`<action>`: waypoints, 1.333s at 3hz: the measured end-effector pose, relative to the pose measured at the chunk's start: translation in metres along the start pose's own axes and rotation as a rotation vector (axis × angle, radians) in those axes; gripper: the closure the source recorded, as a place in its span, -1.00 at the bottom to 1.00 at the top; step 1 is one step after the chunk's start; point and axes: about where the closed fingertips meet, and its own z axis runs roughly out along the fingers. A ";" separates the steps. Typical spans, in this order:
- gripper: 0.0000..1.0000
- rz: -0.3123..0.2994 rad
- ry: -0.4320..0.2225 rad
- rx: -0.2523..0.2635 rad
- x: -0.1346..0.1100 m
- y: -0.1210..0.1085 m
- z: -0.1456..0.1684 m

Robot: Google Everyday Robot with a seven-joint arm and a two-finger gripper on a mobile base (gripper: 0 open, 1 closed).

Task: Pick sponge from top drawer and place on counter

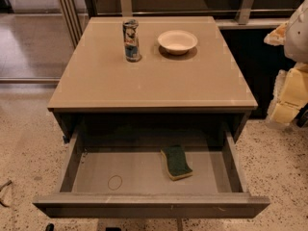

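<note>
Top drawer (pixel 144 205): it is pulled fully out below the worktop, left of the pincer and lower in view, so its grey bottom is laid open to reach.
Ring mark (pixel 115 182): a faint circle is seen on the drawer bottom, far to the left of the pincer.
Can (pixel 131 40): it is stood upright on the worktop, well left of the pincer and farther back.
Worktop (pixel 159 85): a broad bare stretch is left in front of the can and bowl, to the left of the pincer; no sponge is placed on it.
Bowl (pixel 177 41): it is set just right of the can, nearer the pincer but well apart from it.
Sponge (pixel 176 162): it is laid flat in the drawer's right half, well apart from the pincer, to its left and below.
Sponge axis: green face is turned up; the long axis is run front to back, the near end skewed slightly towards the pincer's side.
Pincer (pixel 288 99): it is held at the right edge, beside the worktop and above drawer level; nothing is seen gripped, and it is fully open.
Progress: the drawer is judged already opened; reach, grasp, lift and placing are all left.
</note>
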 end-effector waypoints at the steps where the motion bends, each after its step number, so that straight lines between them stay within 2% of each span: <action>1: -1.00 0.000 0.000 0.000 0.000 0.000 0.000; 2: -0.69 0.000 0.000 0.000 0.000 0.000 0.000; 3: -0.22 0.019 -0.032 0.006 -0.001 0.001 0.016; 4: 0.40 0.049 -0.121 -0.016 -0.010 0.008 0.071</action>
